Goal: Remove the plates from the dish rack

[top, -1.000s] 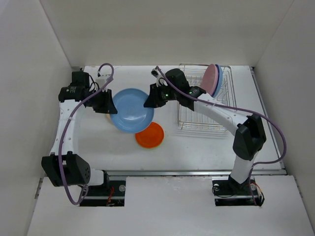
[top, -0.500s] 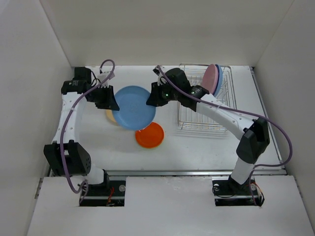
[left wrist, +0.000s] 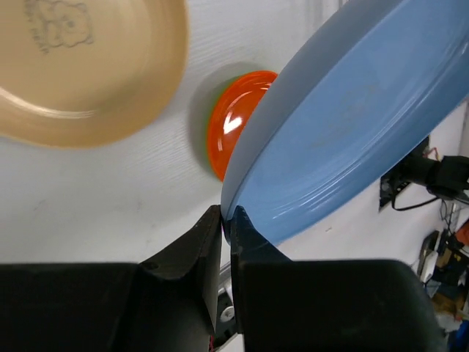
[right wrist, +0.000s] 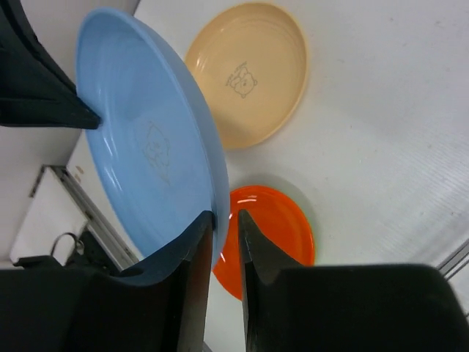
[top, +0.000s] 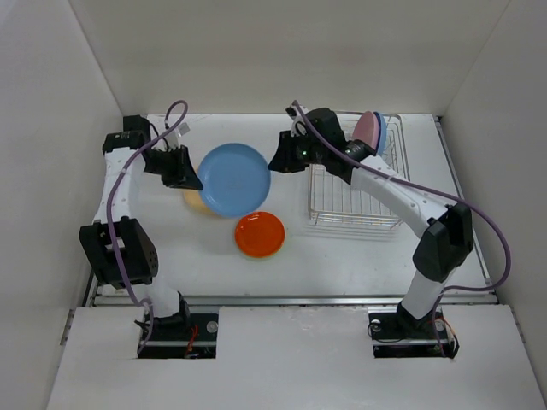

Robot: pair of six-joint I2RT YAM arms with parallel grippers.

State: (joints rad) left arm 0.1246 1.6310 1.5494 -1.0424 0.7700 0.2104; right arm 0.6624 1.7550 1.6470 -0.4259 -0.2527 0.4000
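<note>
I have the light blue plate (top: 232, 178) hanging in the air over the left middle of the bench (top: 342, 256), roughly level, with a pincer at each end of it. The left pincer (left wrist: 226, 220) is clenched on the plate's left rim, and its wrist view shows both fingers pressed against the lip. The right pincer (right wrist: 225, 220) straddles the opposite rim. A sliver of daylight shows beside one finger, so I cannot tell whether it is gripping or only standing around the edge. The line between the two holds runs left to right across the bench, so each arm has the plate straight ahead of it, on its inner side. Below, the pale yellow plate (top: 192, 201) lies partly under the plate's left half, close to the left pincer. The orange plate (top: 260, 234) lies just nearer to me and more central. My judgement is that the left arm should carry it on, since it is the nearer one to the pale yellow plate. The pink plate (top: 367, 130) and a darker blue plate (top: 381, 128) stand upright at the far end of the dish rack (top: 355, 201), on the right arm's side.
</note>
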